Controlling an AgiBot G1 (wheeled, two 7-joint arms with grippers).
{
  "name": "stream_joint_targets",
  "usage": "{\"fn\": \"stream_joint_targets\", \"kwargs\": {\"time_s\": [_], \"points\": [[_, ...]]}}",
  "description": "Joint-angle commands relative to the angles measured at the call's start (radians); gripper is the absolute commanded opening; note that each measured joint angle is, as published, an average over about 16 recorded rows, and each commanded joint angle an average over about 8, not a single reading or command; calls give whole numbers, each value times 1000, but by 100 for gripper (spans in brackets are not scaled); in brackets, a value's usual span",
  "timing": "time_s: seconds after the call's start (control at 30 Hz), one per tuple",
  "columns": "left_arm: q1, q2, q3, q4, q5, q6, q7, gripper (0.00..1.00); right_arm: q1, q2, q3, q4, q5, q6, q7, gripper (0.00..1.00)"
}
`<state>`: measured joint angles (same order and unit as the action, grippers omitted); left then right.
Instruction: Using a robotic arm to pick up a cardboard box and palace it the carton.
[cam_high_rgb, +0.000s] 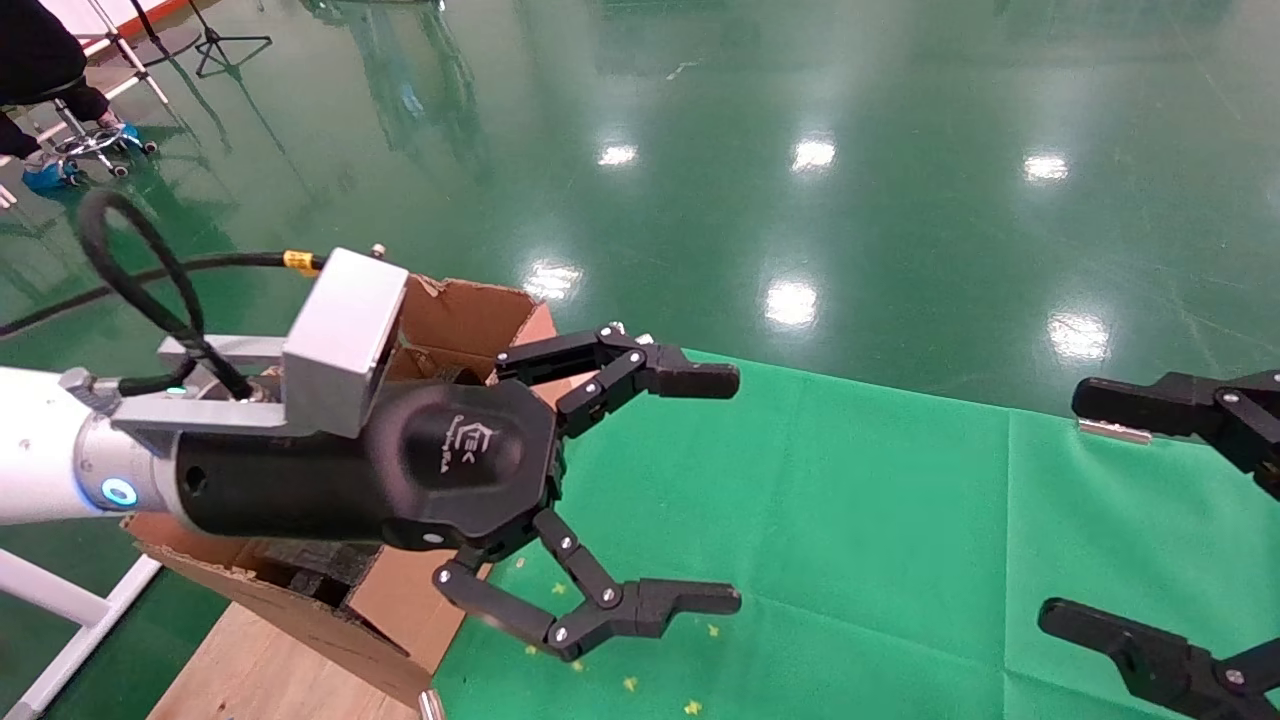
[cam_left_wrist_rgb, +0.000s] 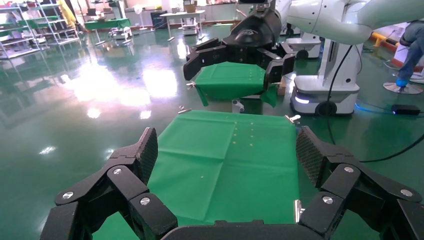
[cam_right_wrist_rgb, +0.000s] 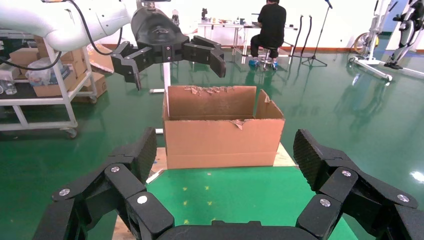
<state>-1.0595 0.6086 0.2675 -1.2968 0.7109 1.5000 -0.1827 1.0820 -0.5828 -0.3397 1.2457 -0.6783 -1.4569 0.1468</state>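
Both pincers empty, spread: left pincer beside carton; logo unreadable.

Bright overhead lighting, white glare patches on the glossy green floor, sharp focus throughout.

surface: green cloth table | on it: carton, yellow specks

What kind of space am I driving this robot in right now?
Probably a robotics lab or test hall: glossy green floor, another white robot base, a seated person at a desk, and carts of boxes.
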Motion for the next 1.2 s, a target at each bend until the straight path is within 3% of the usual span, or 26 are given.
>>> {"fn": "stream_joint_targets", "kwargs": {"time_s": [0.03,1.2], "points": [[-3,0,3,3,5,-1,-1,100,0,0,0,0,0,0,0,100],[-16,3,14,14,22,-5,-6,100,0,0,0,0,0,0,0,100]]}}
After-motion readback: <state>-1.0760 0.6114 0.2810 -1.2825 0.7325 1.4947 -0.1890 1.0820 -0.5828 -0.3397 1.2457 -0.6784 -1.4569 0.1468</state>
